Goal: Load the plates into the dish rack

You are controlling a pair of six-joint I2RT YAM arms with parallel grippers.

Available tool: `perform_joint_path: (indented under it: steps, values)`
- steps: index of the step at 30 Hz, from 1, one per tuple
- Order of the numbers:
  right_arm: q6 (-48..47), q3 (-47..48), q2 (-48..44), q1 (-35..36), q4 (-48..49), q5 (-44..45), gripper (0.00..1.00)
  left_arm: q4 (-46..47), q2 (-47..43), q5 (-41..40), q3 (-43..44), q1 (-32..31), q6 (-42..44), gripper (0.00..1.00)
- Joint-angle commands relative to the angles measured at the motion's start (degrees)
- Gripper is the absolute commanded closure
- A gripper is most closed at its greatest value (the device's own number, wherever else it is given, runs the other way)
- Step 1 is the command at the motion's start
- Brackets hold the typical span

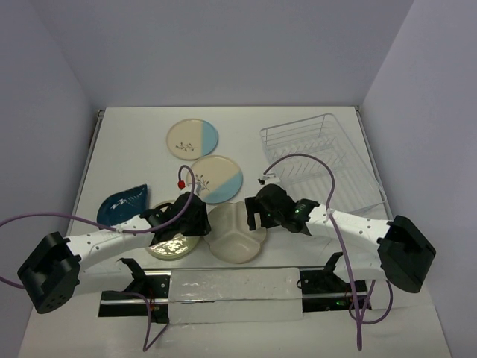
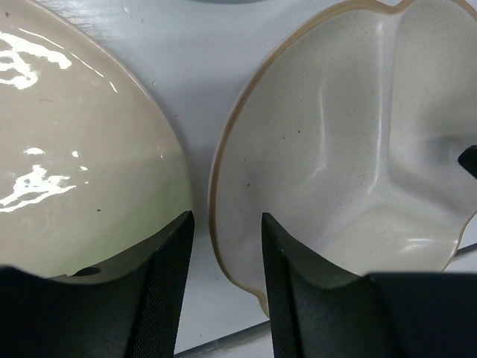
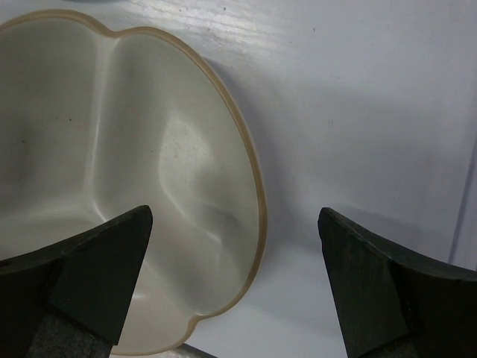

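Cream 3-part plate (image 1: 237, 235) by tabletop's (image 1: 134, 142) front edge — right claw (image 3: 232, 216) spread wide over its rim, left claw (image 2: 226, 218) slightly parted, empty.

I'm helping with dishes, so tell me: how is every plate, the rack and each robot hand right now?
Dish rack: empty, no plates in it.
Far sprig plate: flat on the table.
Near sprig plate: flat on the table.
Dark blue plate: flat on the table.
Green plate: flat, partly under the left arm.
Three-compartment plate: flat, not gripped.
Left hand: open, empty.
Right hand: wide open, empty.
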Motion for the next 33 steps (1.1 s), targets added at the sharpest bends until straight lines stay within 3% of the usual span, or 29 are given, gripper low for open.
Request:
perform_joint_path:
  steps: [1,5,12,23,25,30,33]
  values:
    - [3.46,-0.49,1.51,-0.84,0.55,-0.73,0.01,-0.28,0.50,-0.43,2.63,-0.30,0.40,0.55]
    - [4.31,-1.06,3.14,-1.46,0.93,-2.87,0.05,0.01,0.96,-0.12,2.65,-0.30,0.68,0.58]
    - [5.16,-1.93,4.97,-1.45,2.29,-5.52,0.28,0.16,2.17,0.28,3.08,-0.30,1.10,0.73]
    - [7.85,-7.02,5.07,-4.20,8.95,-13.04,0.55,0.53,2.71,1.30,3.16,-0.48,1.31,0.93]
    - [7.78,-7.39,4.94,-4.81,9.45,-13.22,0.63,0.60,3.06,1.55,3.16,-0.57,1.37,0.94]
    - [6.26,-7.24,2.32,-4.98,9.99,-13.43,0.95,0.62,3.25,1.37,3.59,-0.84,1.35,0.95]
    - [4.10,-6.80,-0.58,-4.85,9.72,-12.19,1.00,1.14,2.48,0.55,4.01,-1.18,1.19,0.94]
